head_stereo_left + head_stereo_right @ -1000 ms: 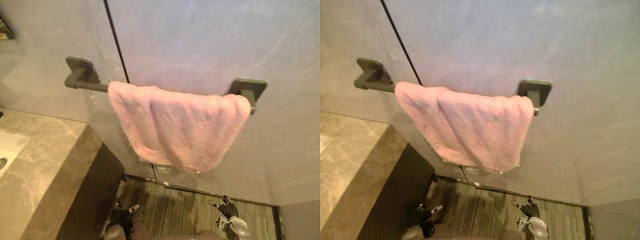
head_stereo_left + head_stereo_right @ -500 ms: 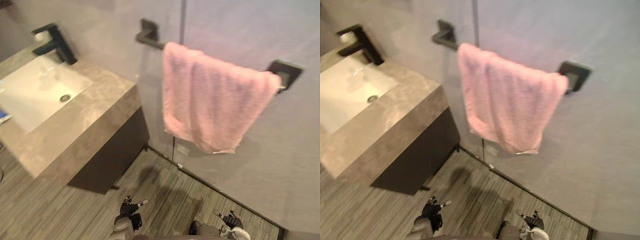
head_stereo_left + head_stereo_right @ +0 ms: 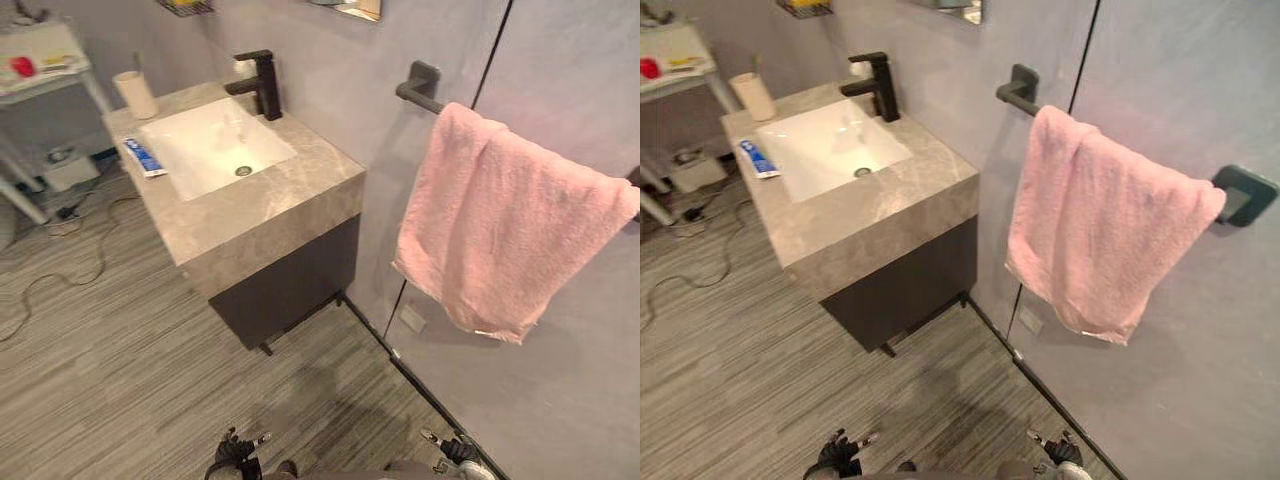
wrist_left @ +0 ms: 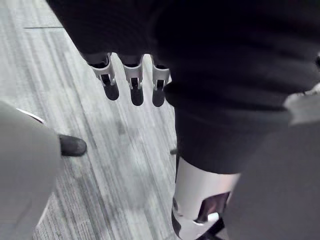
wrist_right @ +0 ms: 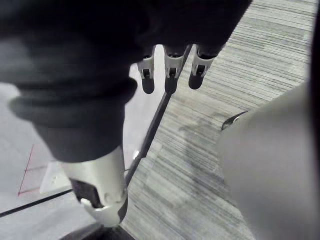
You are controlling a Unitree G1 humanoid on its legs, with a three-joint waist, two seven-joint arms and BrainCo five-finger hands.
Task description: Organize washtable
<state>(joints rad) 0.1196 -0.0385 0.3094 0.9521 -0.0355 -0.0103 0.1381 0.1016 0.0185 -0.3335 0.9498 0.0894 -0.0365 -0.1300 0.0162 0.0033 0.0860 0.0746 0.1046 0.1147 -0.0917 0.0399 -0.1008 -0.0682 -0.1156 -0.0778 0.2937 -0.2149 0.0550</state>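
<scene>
L hand (image 3: 238,455) & R hand (image 3: 452,450) hang slack, empty; I should walk in, square to washtable (image 3: 290,192) b4 reaching tube (image 3: 143,157).

Soft, even light falls from above: the white basin (image 3: 215,150) is the brightest spot, and the stone surface (image 3: 290,195) around it carries a faint sheen without hard glare. Below the basin the cabinet (image 3: 290,285) front lies in shade, with diffuse shadow on the floor (image 3: 310,365) beneath it.
</scene>
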